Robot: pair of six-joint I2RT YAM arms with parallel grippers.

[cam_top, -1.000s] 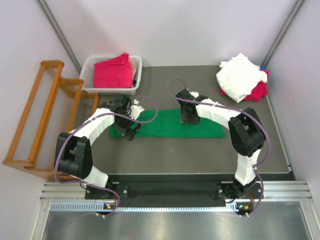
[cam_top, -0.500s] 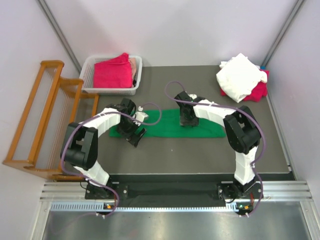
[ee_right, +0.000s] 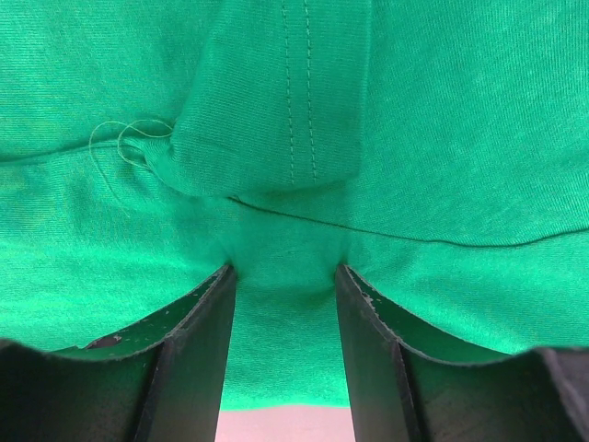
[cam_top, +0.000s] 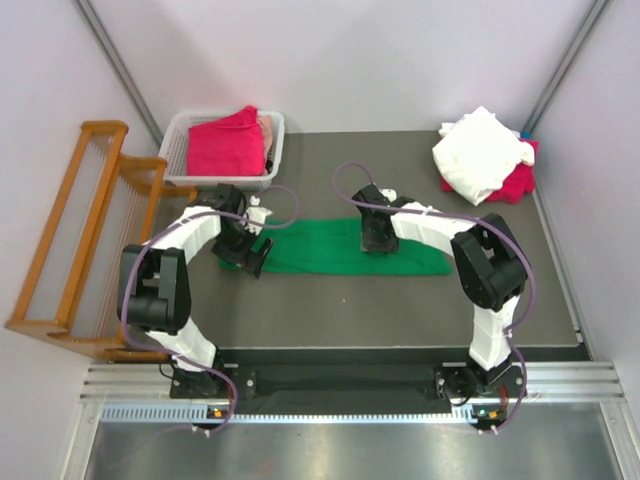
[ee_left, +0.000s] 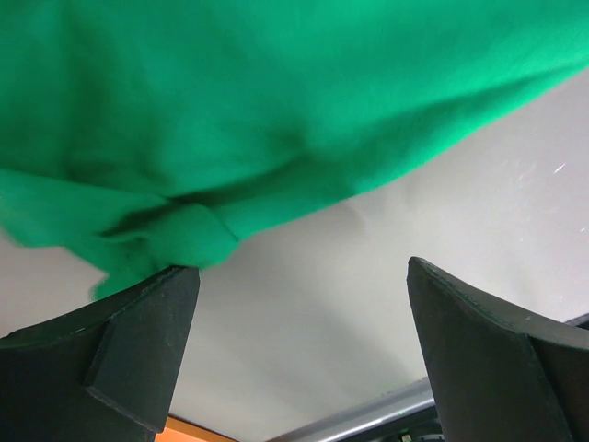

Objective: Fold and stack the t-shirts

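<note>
Green t-shirt [cam_top: 320,250]: lay on the table [cam_top: 400,310] near ctr, folded into a long strip running left-right, flat on the dark top.
Left gripper [cam_top: 252,258]: sat at the strip's left end, released, jaws wide apart. In wrist view its fingers [ee_left: 138,350] had only bare table btw them; the rumpled cloth edge was just at the left fingertip, contact unclear.
Right gripper [cam_top: 375,240]: came down on the strip right of ctr, about midway between its near and far edges. Wrist view showed its pads [ee_right: 198,350] half closed w/ green cloth lying flat btw them, so pressing on the green t-shirt but not grasping it. A stitched hem fold and a loose thread lay just beyond the tips.
White t-shirt [cam_top: 480,155]: bunched in the far right corner, on top of a red t-shirt [cam_top: 518,185] showing at its right edge.
Crimson t-shirt [cam_top: 225,145]: heaped in the basket [cam_top: 172,150] at far left, well apart from the green one.
Rack [cam_top: 70,250]: orange wood, stood off the table's left side, beside the basket.
</note>
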